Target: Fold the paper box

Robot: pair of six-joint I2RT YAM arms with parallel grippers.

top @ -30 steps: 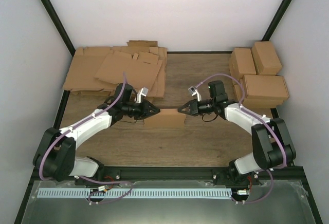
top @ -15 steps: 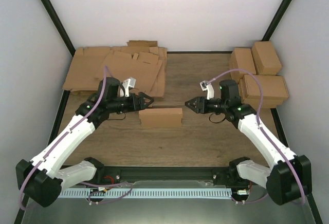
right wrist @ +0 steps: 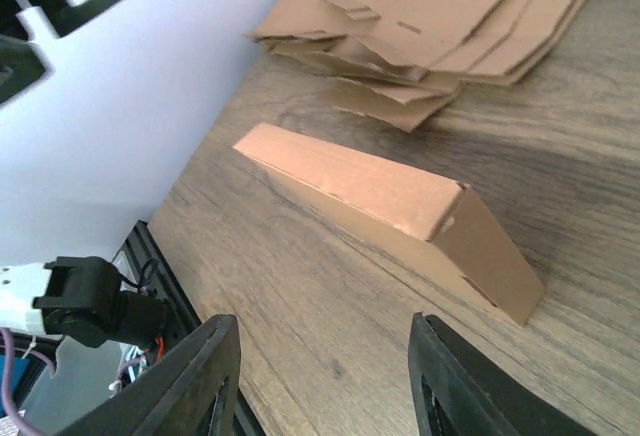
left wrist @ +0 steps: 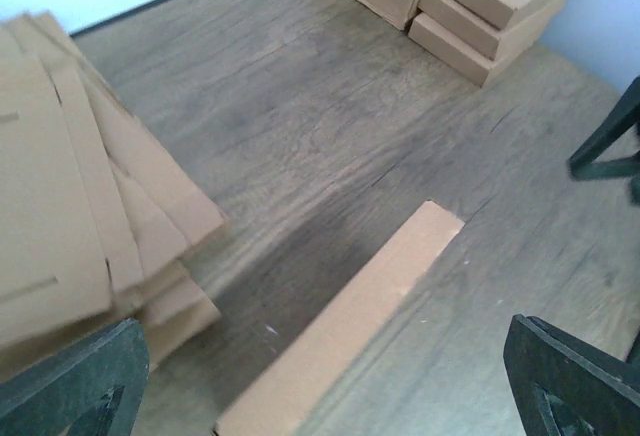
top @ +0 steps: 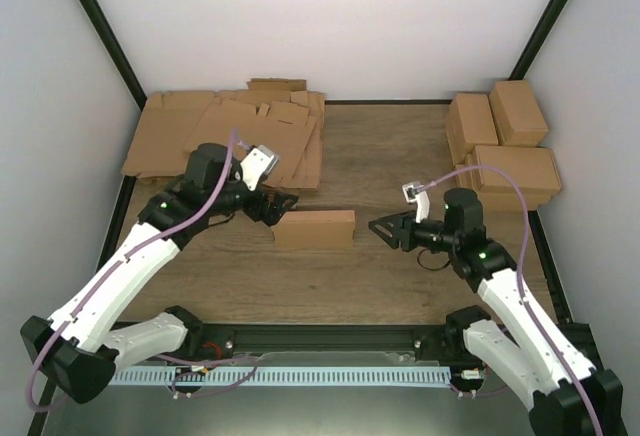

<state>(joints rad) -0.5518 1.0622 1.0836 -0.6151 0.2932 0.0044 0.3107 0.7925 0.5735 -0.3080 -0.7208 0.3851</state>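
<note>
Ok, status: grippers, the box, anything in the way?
Left gripper open, empty. Right gripper open, empty. Paper box folded shut, lying between them, untouched. Path clear; flat cardboard stack and finished boxes sit well back.

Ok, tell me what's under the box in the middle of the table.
Only the wooden table shows around the box, which stands on edge on it. Whatever might sit beneath is covered by the box itself.
</note>
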